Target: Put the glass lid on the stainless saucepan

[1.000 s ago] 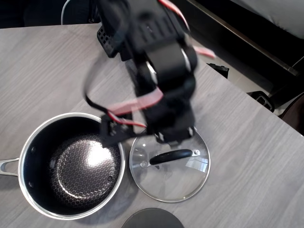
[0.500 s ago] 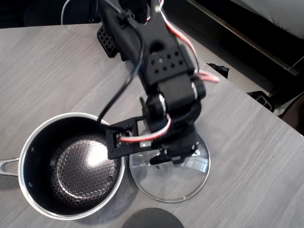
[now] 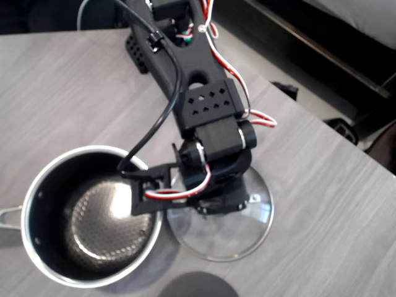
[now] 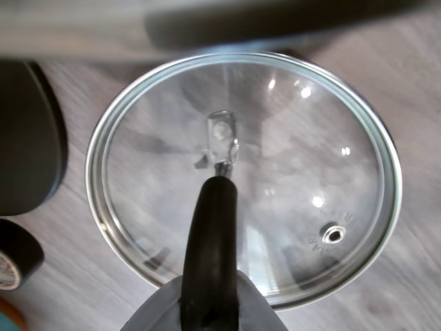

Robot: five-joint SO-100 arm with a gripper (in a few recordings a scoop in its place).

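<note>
The glass lid [image 3: 238, 238] lies flat on the table just right of the stainless saucepan [image 3: 93, 226], and their rims nearly touch. My arm hangs over the lid's upper half and hides its handle in the overhead view. In the wrist view the lid [image 4: 296, 152] fills the frame. Its black bar handle [image 4: 212, 234] runs down into my gripper [image 4: 210, 314], whose grey jaws sit tight on both sides of it. The saucepan's blurred steel wall [image 4: 83, 38] crosses the top of the wrist view. The pan stands uncovered, with its dark honeycomb floor showing.
A dark grey opaque disc [image 3: 198, 286] lies at the front edge below the lid, and at the left in the wrist view [image 4: 27, 138]. A small black round object [image 4: 14, 252] sits beside it. The table's edge runs diagonally at the right [image 3: 346, 142].
My arm has swung down over the lid, and the gripper now covers the handle that showed a second ago. The saucepan looks blurred and sits slightly further left.
</note>
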